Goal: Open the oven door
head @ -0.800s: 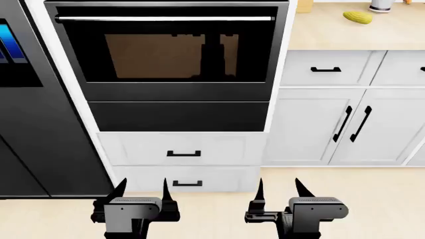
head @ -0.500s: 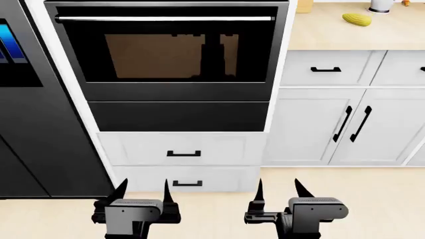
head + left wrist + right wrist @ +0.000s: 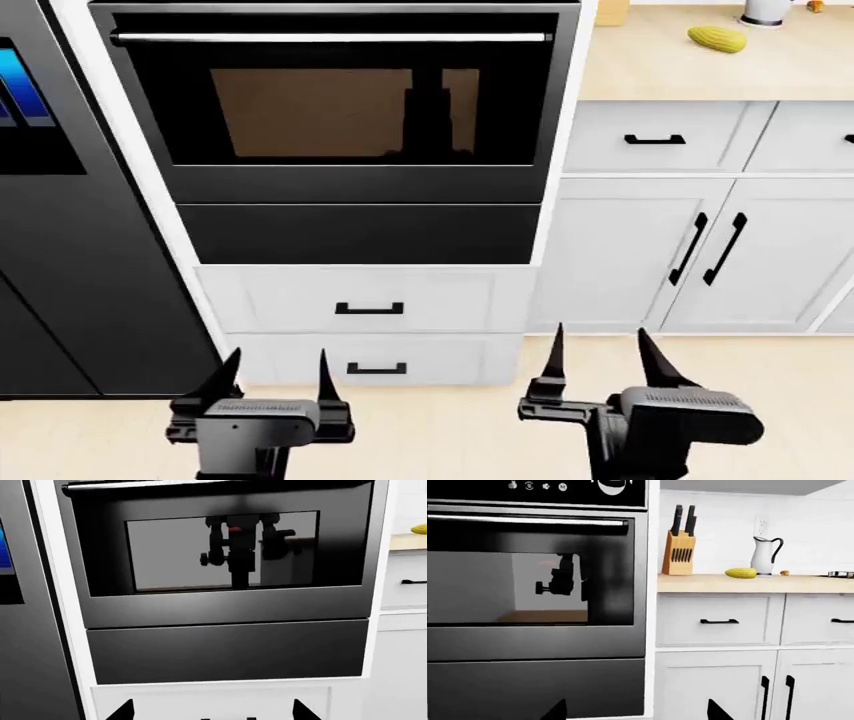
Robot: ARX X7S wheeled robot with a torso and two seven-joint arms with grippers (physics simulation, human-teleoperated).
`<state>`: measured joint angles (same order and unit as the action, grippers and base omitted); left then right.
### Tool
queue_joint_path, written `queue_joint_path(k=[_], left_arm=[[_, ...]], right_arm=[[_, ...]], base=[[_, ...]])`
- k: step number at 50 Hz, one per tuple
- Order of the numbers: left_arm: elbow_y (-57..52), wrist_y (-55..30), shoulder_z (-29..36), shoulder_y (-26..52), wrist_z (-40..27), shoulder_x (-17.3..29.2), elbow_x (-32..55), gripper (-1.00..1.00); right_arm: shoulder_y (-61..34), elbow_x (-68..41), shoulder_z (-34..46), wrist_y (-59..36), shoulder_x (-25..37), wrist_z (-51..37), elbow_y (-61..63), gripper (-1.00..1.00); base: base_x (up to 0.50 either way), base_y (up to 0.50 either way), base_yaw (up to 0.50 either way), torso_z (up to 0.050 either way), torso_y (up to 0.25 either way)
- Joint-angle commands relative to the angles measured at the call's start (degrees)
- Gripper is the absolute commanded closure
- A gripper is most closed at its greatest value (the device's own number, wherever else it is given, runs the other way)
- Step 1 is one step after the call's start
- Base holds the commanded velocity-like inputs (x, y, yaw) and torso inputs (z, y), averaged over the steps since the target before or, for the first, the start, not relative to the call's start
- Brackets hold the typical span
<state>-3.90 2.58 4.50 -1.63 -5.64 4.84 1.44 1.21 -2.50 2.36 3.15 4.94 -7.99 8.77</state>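
So, item by item, largest first, as I logged it from the remote station.

Refrigerator point(image 3: 54, 200): tall black doors, just left of the oven column; not involved.

Oven door point(image 3: 334, 100): glossy black panel with brown window, set in the column straight ahead of the rig. It sat shut, flush with its frame. Nothing of the task was done; reaching, gripping and pulling down all remained.

Plain black panel point(image 3: 360, 233): directly under the door, windowless; not my target.

White drawers point(image 3: 367, 300): below that panel, black pulls, closed.

Cupboards point(image 3: 681, 255) and counter point(image 3: 667, 65): to the right, carrying a knife block point(image 3: 678, 554), a white jug point(image 3: 764, 555) and a yellow fruit point(image 3: 718, 37); all clear of the door's swing, I judged.

Handle point(image 3: 327, 38): long silver bar across the door's top, untouched, nothing blocking it.

Left gripper point(image 3: 274, 380): low, well short of the handle, fingers spread, holding nothing.

Right gripper point(image 3: 598, 362): likewise low, fingers apart and empty.
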Motion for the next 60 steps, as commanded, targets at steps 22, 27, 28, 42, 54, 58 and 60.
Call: queue_joint_path(k=[22, 27, 28, 42, 54, 58, 60], left_arm=[[-0.99, 0.43, 2.05, -0.20, -2.76, 2.27, 1.30, -1.00], [-0.59, 0.47, 2.39, -0.01, -3.06, 2.44, 1.43, -1.00], [-0.63, 0.50, 2.45, -0.05, -3.10, 2.50, 1.47, -1.00], [-0.24, 0.39, 3.25, 0.28, -3.72, 3.03, 2.08, -1.00], [-0.17, 0.43, 3.83, 0.28, -4.25, 3.50, 2.51, -1.00], [-0.11, 0.38, 4.00, 0.41, -4.42, 3.64, 2.64, -1.00], [-0.23, 0.37, 4.05, 0.29, -4.51, 3.75, 2.72, -1.00]], right_arm=[[-0.70, -1.92, -10.09, 4.35, 3.57, -9.99, 17.67, -1.00], [-1.07, -1.42, -11.72, 5.90, 3.86, -11.56, 18.81, -1.00], [-1.13, -1.43, -11.91, 6.23, 3.90, -11.75, 18.88, -1.00], [2.81, -3.87, -17.74, 8.62, 4.69, -14.78, 27.43, -1.00], [6.04, -6.35, -23.33, 14.35, 5.54, -16.21, 32.36, -1.00], [6.40, -6.13, -24.49, 16.53, 5.53, -16.55, 32.71, -1.00], [6.44, -5.84, -24.57, 17.63, 5.51, -16.52, 32.58, -1.00]], base=[[0.00, 0.00, 0.00, 0.000, 0.000], [0.00, 0.00, 0.00, 0.000, 0.000], [0.00, 0.00, 0.00, 0.000, 0.000], [0.00, 0.00, 0.00, 0.000, 0.000], [0.00, 0.00, 0.00, 0.000, 0.000], [0.00, 0.00, 0.00, 0.000, 0.000], [0.00, 0.00, 0.00, 0.000, 0.000]])
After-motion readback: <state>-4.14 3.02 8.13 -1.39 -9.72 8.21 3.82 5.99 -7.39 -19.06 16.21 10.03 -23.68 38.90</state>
